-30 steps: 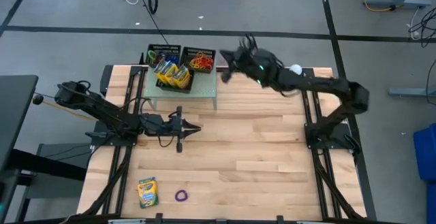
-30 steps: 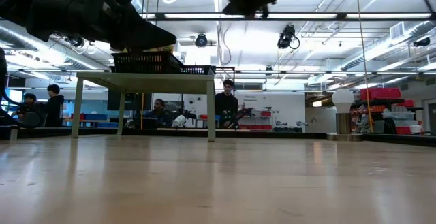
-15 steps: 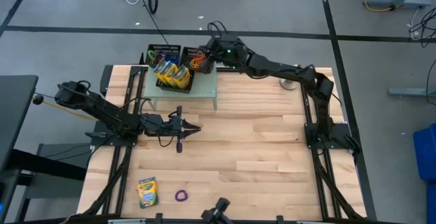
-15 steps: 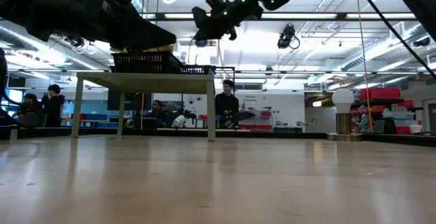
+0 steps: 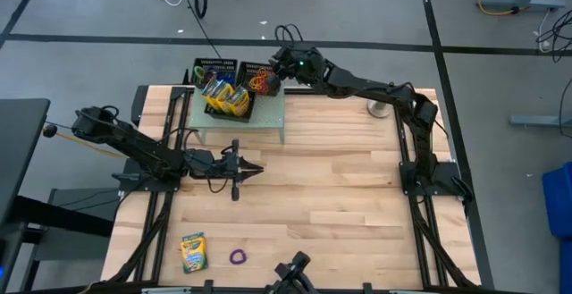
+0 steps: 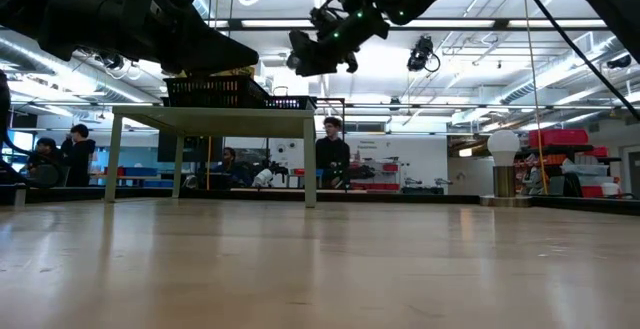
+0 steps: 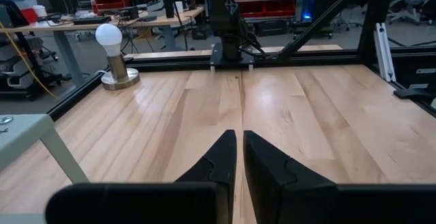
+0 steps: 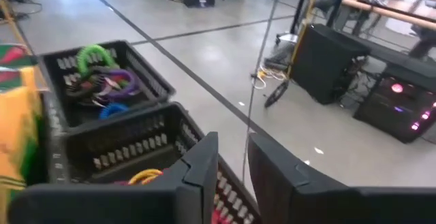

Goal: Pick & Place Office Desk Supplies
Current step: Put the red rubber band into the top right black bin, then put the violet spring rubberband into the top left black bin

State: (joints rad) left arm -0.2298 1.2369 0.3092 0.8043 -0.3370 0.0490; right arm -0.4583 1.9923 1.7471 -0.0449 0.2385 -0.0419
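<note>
Two black mesh trays stand on a small grey raised stand (image 5: 268, 120) at the table's far left. One tray (image 5: 261, 79) holds red and orange rubber bands, the other (image 8: 102, 81) green and purple ones. Yellow-and-green crayon boxes (image 5: 228, 99) lie beside them. My right gripper (image 8: 233, 159) hovers open over the red-band tray's far rim, with nothing between its fingers. One crayon box (image 5: 193, 252) and a purple rubber band (image 5: 238, 256) lie flat near the table's front edge. My left gripper (image 5: 256, 168) waits shut at mid-left, above the wood.
A white ball-topped grey stand (image 5: 382, 108) stands at the far right, under my right arm. Black frame rails run along the table's left and right sides. A dark object (image 5: 293, 274) sits at the near edge. People sit in the room beyond.
My right gripper has swung from beside the raised stand's right end toward the table's far left and now hangs over the tray of red and orange bands, a little lower. The arm has stretched out.
</note>
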